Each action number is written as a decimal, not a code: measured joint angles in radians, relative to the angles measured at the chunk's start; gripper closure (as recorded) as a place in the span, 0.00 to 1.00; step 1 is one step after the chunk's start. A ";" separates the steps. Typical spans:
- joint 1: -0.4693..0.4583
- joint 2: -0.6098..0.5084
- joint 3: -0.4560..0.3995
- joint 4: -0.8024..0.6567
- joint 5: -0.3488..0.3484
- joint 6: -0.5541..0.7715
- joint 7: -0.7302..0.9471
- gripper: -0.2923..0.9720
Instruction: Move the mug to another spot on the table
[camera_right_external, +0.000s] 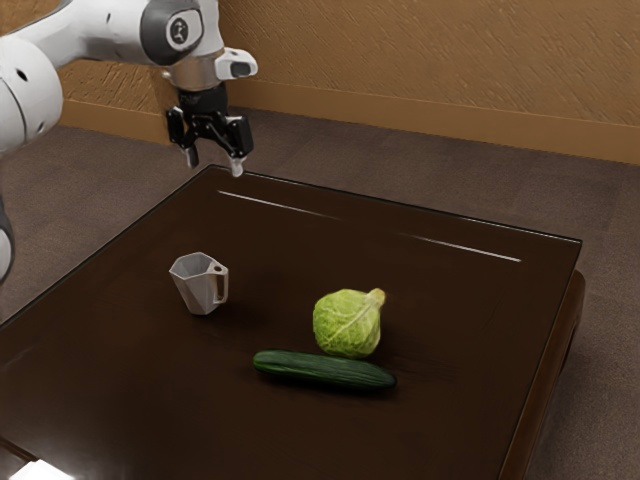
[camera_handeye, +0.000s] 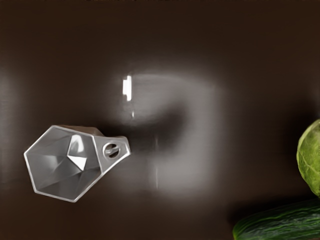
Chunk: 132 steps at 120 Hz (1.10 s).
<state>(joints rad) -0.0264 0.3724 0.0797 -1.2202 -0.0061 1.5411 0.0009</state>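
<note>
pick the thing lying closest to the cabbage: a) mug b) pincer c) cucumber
C: the cucumber lies right in front of the cabbage, nearly touching it, while the mug stands well apart toward the exterior view's left and the open pincer hangs high up beyond the mug.

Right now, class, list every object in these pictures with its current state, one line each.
Grey faceted mug: upright, empty, standing free on the dark brown table.
Round green cabbage: whole, resting on the table.
Long dark green cucumber: lying flat.
Black two-finger end effector: open, empty, raised above the table.
</note>
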 joint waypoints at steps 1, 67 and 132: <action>0.000 0.000 0.000 0.000 0.001 0.001 0.000 0.24; -0.015 -0.003 -0.001 -0.224 0.183 0.221 0.470 0.24; -0.058 0.046 0.008 -0.478 0.202 0.557 0.974 0.24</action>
<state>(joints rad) -0.0841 0.4180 0.0874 -1.6979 0.1957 2.0984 0.9753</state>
